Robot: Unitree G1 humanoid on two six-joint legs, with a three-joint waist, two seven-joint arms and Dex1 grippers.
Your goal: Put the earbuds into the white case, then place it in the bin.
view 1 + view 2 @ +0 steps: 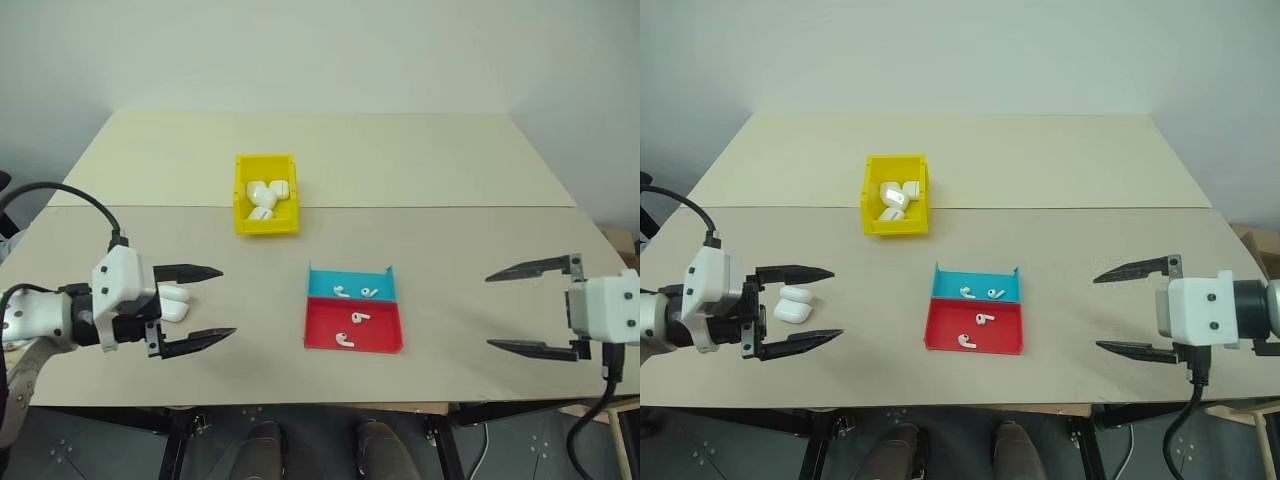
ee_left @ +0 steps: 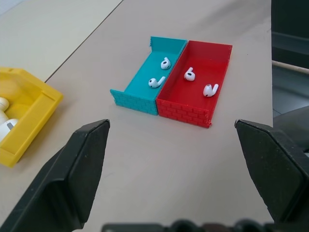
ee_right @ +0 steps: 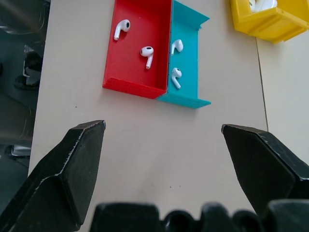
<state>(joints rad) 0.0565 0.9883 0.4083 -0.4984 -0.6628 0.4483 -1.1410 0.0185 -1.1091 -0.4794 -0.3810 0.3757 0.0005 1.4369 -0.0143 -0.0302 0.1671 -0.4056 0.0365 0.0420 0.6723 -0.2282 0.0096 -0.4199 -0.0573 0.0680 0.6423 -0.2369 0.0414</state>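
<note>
Nearest the robot, both hands hover over the front of the beige bench (image 1: 450, 230) with their black fingers spread wide and nothing held between them. The left hand (image 1: 815, 305) sits at the left side, pointing toward the middle; a small glossy white rounded charging case (image 1: 793, 304) lies on the bench between its fingers, lid shut, touching neither as far as can be seen. The right hand (image 1: 1120, 310) sits at the right side, pointing inward, well apart from everything.

Between the hands, at the bench's middle, a flat red plastic tray (image 1: 975, 328) holds two tiny white stemmed earbuds (image 1: 985, 319). Touching its far edge is a flat blue plastic tray (image 1: 977, 284) with two more earbuds (image 1: 967, 293) lying loose in it.

Farther back and slightly left stands a small bright yellow plastic open-top bin (image 1: 872, 195), with several white cases (image 1: 895, 200) piled in it.
</note>
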